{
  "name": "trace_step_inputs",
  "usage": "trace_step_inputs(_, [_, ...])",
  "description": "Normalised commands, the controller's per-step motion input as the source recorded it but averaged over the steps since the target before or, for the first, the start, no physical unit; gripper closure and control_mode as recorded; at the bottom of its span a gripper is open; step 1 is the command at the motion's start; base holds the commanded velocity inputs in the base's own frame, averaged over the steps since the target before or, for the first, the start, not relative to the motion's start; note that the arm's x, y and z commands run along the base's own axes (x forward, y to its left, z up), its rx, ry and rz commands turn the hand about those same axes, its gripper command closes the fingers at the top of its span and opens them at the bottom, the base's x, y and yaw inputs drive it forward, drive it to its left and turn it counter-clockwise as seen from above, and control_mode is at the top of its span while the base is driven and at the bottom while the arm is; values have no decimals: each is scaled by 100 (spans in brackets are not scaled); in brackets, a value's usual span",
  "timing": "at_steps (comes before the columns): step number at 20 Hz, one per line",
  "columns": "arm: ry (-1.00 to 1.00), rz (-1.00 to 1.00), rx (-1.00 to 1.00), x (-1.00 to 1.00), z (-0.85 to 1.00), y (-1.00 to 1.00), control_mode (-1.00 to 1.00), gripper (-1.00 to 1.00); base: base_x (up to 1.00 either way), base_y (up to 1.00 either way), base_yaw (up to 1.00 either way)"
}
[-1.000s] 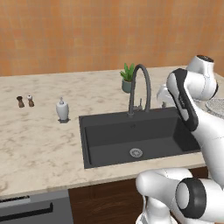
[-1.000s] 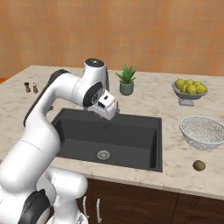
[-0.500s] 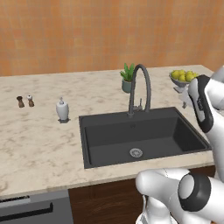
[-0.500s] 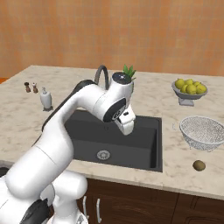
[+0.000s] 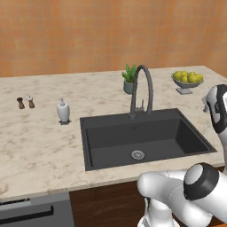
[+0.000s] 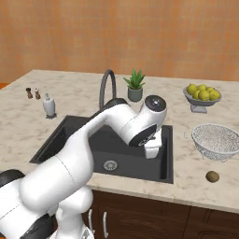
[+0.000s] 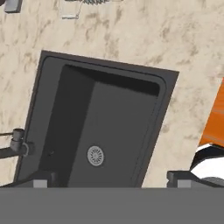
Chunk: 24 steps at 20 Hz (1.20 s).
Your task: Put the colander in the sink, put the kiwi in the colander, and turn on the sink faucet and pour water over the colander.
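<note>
**Ana:** So where is the colander (image 6: 216, 142) right now?

**Ben:** On the table (image 6: 186, 184), well to the right of the sink (image 6: 135, 161), upright and with nothing in it. The kiwi (image 6: 212, 176) lies just in front of it, apart from its rim.

**Ana:** And the hand (image 6: 152, 150)?

**Ben:** Above the right part of the sink, pointing down, carrying nothing. The hand view has the two fingertips (image 7: 40, 181) spread wide apart with the sink between them.

**Ana:** Then fetching the colander comes first, I'd say.

**Ben:** Agreed. To do it well, I'd bring the hand rightward from the sink until it stands over the colander's near rim, with one finger inside the mesh and one outside, and pinch the thin rim rather than try to span the whole bowl. Keep clear of the kiwi on the way down so it doesn't roll.

**Ana:** What do the containers hold?

**Ben:** The sink is dry and bare down to its silver drain (image 5: 138, 154); no water runs from the faucet (image 5: 142, 91). Behind the colander, the footed fruit bowl (image 6: 200, 99) holds yellow-green fruit. A potted plant (image 5: 129, 79) stands behind the faucet, and a soap dispenser (image 5: 63, 111) sits left of the sink.
</note>
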Motion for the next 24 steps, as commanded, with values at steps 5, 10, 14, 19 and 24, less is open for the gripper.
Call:
trace_step_inputs(5, [0,-34,5,0,-8,-82,-100,-100,0,0,0])
trace_step_inputs(10, [0,-32,6,0,-11,-92,-100,-100,0,0,0])
trace_step_inputs(14, [0,-26,5,0,-13,-83,-100,-100,0,0,0])
trace_step_inputs(19, [-2,-21,4,1,-11,-62,-100,-100,0,0,0])
trace_step_inputs(24, [-3,-4,0,9,-25,-32,-100,-100,0,0,0])
